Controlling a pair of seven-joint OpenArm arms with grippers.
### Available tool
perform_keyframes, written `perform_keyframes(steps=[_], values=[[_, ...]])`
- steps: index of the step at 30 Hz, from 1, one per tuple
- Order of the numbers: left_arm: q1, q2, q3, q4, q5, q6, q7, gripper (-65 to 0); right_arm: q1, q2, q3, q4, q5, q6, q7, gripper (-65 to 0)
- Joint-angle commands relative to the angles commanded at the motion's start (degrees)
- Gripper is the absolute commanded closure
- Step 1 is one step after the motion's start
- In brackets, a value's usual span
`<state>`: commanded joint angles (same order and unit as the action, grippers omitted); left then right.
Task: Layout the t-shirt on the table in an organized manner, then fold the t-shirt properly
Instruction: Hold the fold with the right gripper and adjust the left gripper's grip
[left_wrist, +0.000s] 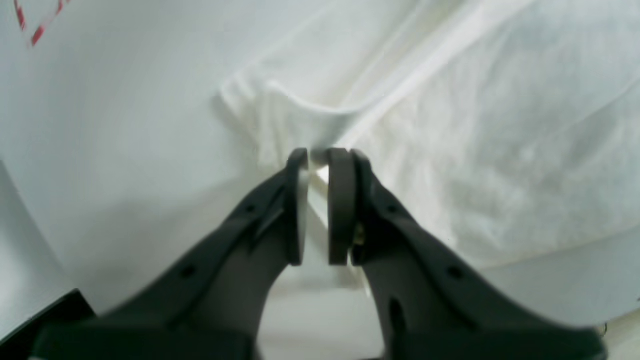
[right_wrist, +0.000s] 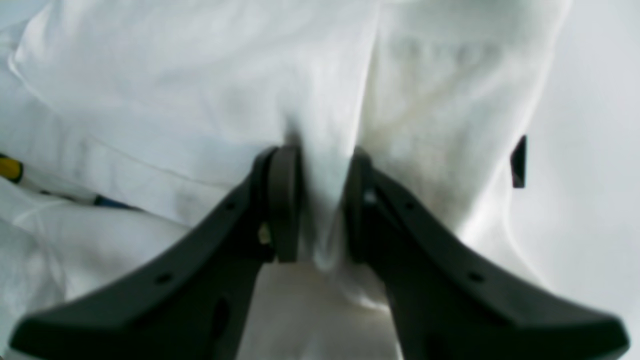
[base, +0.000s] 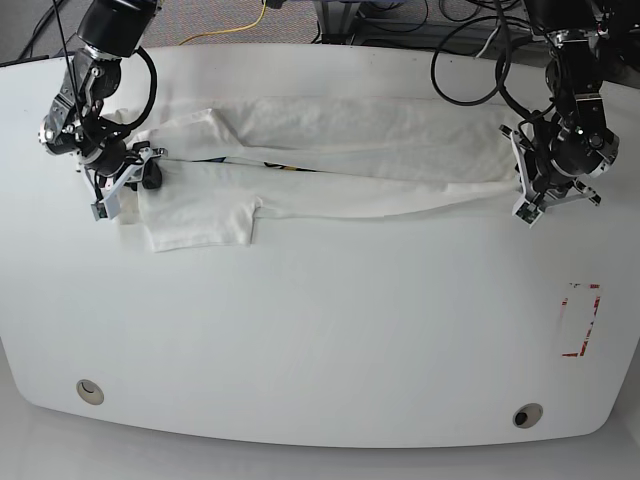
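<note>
On the far half of the table, stretched between the two arms:
T-shirt (base: 330, 165): white, folded lengthwise into a long band running across the base view; a short sleeve (base: 200, 220) juts toward the near side at the view's left end.
Print: only a thin strip of blue and yellow shows at the fold line (base: 270, 166); the rest is turned under.
Fabric: lightly wrinkled, lying flat on the surface except where it is pinched.
Right gripper (right_wrist: 320, 200): clamped on a gathered ridge of cloth at the sleeve end, at the base view's left.
Left gripper (left_wrist: 316, 200): closed on a bunched edge of the cloth at the opposite end, with a hem fold just beyond the fingertips.
Table (base: 330, 340): white, smooth, curved edge; its near half is bare save two round holes (base: 90, 390) and a red-outlined rectangle (base: 580, 320) near the view's right edge.
Room: cables (base: 470, 40) and grey flooring behind the far edge.
</note>
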<state>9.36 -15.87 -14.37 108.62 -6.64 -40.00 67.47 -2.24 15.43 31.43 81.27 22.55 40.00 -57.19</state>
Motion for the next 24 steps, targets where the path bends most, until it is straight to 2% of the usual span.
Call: perform_keyframes(steps=[9, 14, 20, 23, 24], values=[[4.7, 0.0, -3.3, 0.5, 0.0, 0.0, 0.0, -6.0, 0.0, 0.0, 0.0, 0.0, 0.0, 0.0, 0.0, -15.2], [7.4, -1.3, -3.3, 1.6, -0.1, 0.0, 0.0, -6.1, 0.0, 0.0, 0.0, 0.0, 0.0, 0.0, 0.0, -15.2], [7.3, -1.3, -3.3, 5.4, -0.1, 0.0, 0.1, -6.4, -0.1, 0.0, 0.0, 0.0, 0.0, 0.0, 0.0, -15.2], [5.2, -1.1, -3.3, 5.6, -0.2, 0.0, 0.8, -9.7, -0.1, -0.1, 0.0, 0.0, 0.0, 0.0, 0.0, -15.2], [3.8, -1.1, -3.3, 5.5, -0.2, 0.0, 1.6, -13.1, -0.1, -0.1, 0.0, 0.0, 0.0, 0.0, 0.0, -15.2]])
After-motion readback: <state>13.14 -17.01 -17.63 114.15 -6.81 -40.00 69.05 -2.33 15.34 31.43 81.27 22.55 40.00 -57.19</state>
